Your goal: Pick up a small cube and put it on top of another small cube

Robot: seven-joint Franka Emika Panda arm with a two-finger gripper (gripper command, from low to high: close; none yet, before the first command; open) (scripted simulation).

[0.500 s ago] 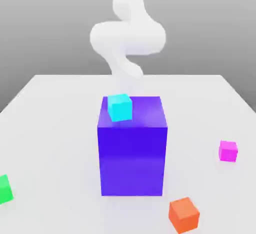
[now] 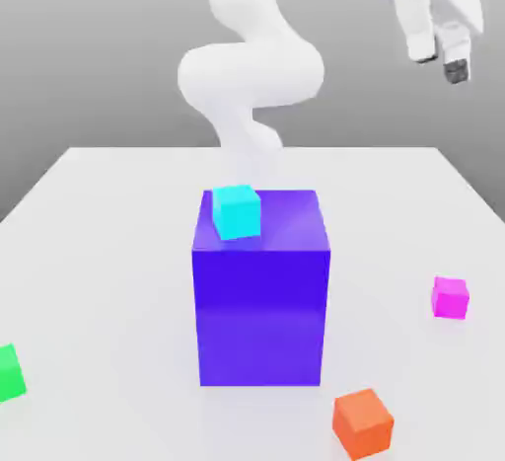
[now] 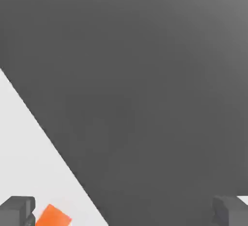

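The white two-finger gripper hangs high, jaws spread wide and empty. The small magenta-pink cube sits on the white table far below it; the small green cube lies well off across the table. A descent could drift toward the nearby small orange cube instead.

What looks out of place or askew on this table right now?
Only the cyan cube: it sits slightly skewed on top of the big blue-violet block, near one corner. The other small cubes rest flat on the table.
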